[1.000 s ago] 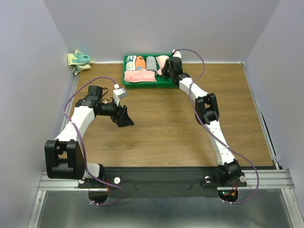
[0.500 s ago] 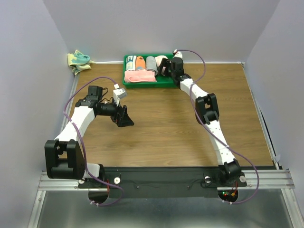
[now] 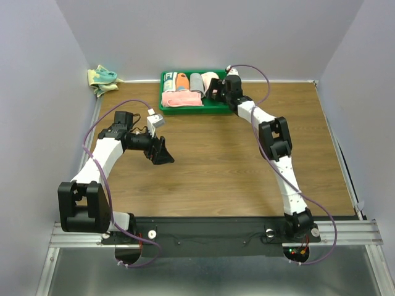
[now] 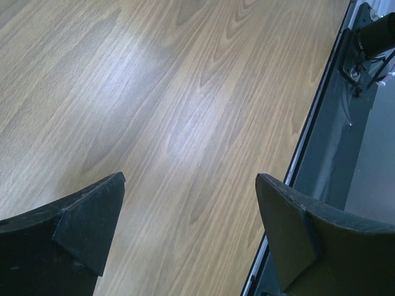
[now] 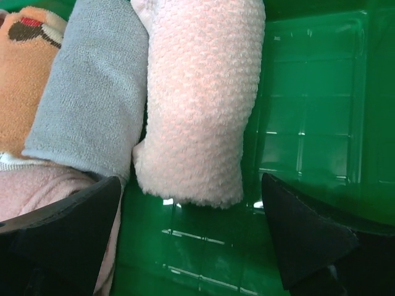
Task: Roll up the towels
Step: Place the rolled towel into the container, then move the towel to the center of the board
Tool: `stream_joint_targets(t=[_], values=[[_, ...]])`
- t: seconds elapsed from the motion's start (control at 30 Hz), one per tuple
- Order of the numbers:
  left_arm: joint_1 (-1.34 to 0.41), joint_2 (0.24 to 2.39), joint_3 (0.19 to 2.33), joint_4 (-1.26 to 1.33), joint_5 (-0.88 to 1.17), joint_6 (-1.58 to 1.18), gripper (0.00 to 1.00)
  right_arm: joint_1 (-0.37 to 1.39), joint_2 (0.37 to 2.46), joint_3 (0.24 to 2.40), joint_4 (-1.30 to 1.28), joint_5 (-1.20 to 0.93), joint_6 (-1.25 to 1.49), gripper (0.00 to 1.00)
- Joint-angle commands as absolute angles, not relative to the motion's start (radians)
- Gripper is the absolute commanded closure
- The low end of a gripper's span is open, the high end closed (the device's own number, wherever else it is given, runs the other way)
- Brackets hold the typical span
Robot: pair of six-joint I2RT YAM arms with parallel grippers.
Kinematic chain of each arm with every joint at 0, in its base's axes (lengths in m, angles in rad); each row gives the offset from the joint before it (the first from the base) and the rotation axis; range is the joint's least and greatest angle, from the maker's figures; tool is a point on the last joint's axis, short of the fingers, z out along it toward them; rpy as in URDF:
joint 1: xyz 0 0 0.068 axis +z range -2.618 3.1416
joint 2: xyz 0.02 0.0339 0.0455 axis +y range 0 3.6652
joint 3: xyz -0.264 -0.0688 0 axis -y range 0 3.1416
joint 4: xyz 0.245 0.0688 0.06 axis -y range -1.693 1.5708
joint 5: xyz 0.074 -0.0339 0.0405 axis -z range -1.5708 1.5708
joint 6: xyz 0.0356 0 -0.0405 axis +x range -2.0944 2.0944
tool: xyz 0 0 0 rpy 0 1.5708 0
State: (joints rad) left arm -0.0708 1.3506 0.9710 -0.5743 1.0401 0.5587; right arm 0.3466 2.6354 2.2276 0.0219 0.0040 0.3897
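pink, nubbly cloth towel, rolled into a stubby cylinder, lies in the green plastic tray, pressed against a grey fleece roll. the right gripper hangs over it with jaws spread wide, holding nothing, so this roll looks stowed. the left gripper hovers above the wooden tabletop, jaws parted and empty too. a teal towel with pale yellow edges sits crumpled at the far left corner, unrolled. likely next: lift clear of the tray, fetch that towel and spread it flat mid-tabletop before rolling.
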Motion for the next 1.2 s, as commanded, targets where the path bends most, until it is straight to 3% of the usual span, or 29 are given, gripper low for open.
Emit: stream_joint_targets(t=[0.0, 0.3, 0.43, 0.6, 0.83, 0.93, 1.17], values=[[-0.071, 1.302, 0.979, -0.565, 1.058, 0.548, 0.01, 0.337, 2.508, 2.181, 0.031, 0.008, 0.361, 0.00], [-0.025, 1.238, 1.075, -0.427, 0.908, 0.407, 0.01, 0.337, 2.303, 2.116, 0.031, -0.123, 0.282, 0.00], [0.018, 1.262, 1.190, -0.293, 0.639, 0.226, 0.01, 0.336, 2.128, 2.010, 0.025, -0.164, 0.203, 0.00], [0.058, 1.469, 1.478, -0.284, 0.332, 0.262, 0.01, 0.337, 1.903, 1.813, -0.089, -0.219, 0.071, 0.00], [0.195, 1.834, 1.816, -0.239, 0.279, 0.210, 0.02, 0.337, 1.703, 1.542, -0.224, -0.225, -0.038, 0.00], [0.222, 1.958, 1.911, -0.201, 0.258, 0.174, 0.12, 0.337, 1.654, 1.450, -0.239, -0.221, -0.032, 0.00], [0.275, 2.195, 2.094, -0.095, 0.186, 0.054, 0.13, 0.336, 1.655, 1.370, -0.249, -0.242, -0.005, 0.00]])
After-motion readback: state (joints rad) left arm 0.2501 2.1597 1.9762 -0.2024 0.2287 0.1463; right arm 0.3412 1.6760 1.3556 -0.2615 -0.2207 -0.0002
